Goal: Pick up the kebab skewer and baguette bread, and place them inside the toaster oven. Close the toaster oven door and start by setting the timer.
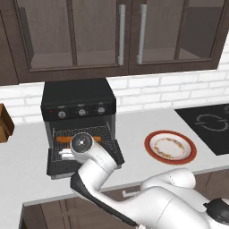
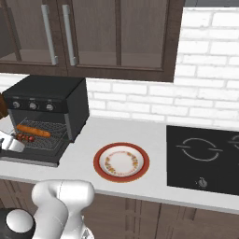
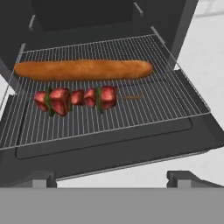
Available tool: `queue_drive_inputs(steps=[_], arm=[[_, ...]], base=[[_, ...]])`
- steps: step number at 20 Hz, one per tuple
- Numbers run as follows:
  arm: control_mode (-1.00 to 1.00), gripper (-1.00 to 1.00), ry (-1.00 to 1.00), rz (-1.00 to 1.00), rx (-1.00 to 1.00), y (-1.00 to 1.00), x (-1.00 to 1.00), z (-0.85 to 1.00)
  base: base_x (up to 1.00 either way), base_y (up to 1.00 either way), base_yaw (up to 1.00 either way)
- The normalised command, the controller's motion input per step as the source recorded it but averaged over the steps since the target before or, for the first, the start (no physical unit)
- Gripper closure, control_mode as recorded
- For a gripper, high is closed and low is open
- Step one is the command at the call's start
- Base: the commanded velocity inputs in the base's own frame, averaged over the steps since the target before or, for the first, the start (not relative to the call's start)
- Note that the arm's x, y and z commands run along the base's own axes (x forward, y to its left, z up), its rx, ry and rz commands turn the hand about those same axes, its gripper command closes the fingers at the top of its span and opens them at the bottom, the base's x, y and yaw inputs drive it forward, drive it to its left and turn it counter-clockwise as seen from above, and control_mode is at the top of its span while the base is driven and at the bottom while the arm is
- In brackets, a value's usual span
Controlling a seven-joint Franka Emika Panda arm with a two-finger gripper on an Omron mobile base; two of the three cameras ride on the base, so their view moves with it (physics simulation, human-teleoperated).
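The black toaster oven (image 1: 78, 96) stands open on the counter, its door (image 3: 131, 151) dropped flat toward me. On the wire rack (image 3: 131, 116) lies the long orange-brown baguette bread (image 3: 83, 70), and the kebab skewer (image 3: 76, 98) with red meat chunks lies just in front of it, parallel. Both also show from the right base view, the baguette (image 2: 32, 130) behind the skewer (image 2: 25, 138). My gripper (image 3: 111, 180) hovers open over the door's outer edge, apart from the food, nothing between its fingers. My arm covers part of the rack in the left base view.
A red-rimmed plate (image 1: 170, 147) sits bare on the counter right of the oven. Further right is the flat black cooktop (image 2: 205, 156). Three knobs (image 1: 82, 112) line the oven's front above the opening. A brown wooden object (image 1: 4, 123) stands at the far left. Wall cabinets hang overhead.
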Motion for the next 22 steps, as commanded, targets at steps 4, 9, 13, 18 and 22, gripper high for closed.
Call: queue_drive_inputs(steps=[4, 9, 13, 18, 22], arm=[[-1.0, -1.0, -0.13, 0.04, 0.0, -0.03, 0.04, -0.13], [-1.0, -1.0, -0.02, 0.0, 0.0, -0.06, 0.13, -0.02], [-1.0, -1.0, 0.0, 0.0, 0.0, 0.0, 0.17, 0.0], [-1.0, -1.0, 0.0, 0.0, 0.0, 0.0, 0.13, -0.03], [-1.0, -1.0, 0.0, 0.0, -0.04, 0.15, 0.0, -0.23]], base=[[0.0, 0.0, 0.0], [0.0, 0.0, 0.0], [0.0, 0.0, 0.0], [0.0, 0.0, 0.0], [0.0, 0.0, 0.0]])
